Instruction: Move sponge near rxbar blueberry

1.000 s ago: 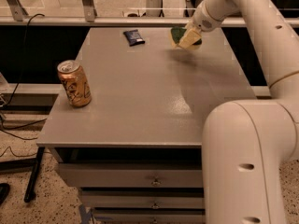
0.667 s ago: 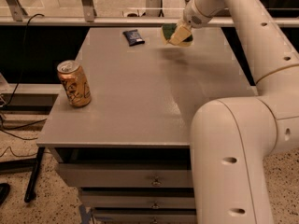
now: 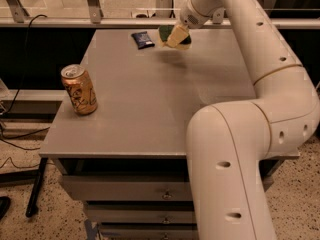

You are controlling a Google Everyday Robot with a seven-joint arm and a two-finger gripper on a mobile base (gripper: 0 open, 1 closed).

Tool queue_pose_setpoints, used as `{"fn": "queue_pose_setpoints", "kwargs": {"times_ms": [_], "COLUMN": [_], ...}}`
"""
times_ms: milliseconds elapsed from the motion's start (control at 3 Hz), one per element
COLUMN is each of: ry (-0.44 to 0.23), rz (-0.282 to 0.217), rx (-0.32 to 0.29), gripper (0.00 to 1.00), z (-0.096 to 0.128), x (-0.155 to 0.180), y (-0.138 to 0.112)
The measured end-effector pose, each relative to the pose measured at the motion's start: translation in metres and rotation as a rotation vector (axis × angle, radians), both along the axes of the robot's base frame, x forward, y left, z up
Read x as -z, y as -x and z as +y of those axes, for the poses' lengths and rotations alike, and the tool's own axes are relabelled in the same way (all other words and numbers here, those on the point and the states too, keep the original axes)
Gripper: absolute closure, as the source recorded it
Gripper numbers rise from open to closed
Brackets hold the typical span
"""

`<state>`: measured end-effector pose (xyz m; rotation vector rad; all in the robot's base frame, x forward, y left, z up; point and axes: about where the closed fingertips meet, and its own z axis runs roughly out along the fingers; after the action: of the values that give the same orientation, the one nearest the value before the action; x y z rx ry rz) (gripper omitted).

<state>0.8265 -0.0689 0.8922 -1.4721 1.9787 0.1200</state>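
The cream-coloured two-finger gripper (image 3: 176, 36) is clamping the wavy-edged, green-topped yellow foam sponge (image 3: 163, 33) just above the far end of the grey table (image 3: 150, 114). It has been carrying the sponge leftward, and the sponge is now hanging just beside the small flat navy-blue rxbar blueberry wrapper (image 3: 143, 39). The gold-orange drink can (image 3: 79, 89) is standing upright near the left edge, well apart from both.

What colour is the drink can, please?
Gold-orange can, camera view; gripper holds sponge near rxbar blueberry.
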Motion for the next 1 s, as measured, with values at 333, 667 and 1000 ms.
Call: {"fn": "queue_pose_setpoints", "kwargs": {"times_ms": [333,667,1000], "ry": [-0.007,-0.021,-0.032], "rz": [0.013,0.018,0.025], "rx": [0.014,0.021,0.01], "gripper": [0.6,0.36,0.13], "z": [0.014,0.025,0.037], "x": [0.002,0.003,0.003], "y": [-0.004,-0.008,-0.008]}}
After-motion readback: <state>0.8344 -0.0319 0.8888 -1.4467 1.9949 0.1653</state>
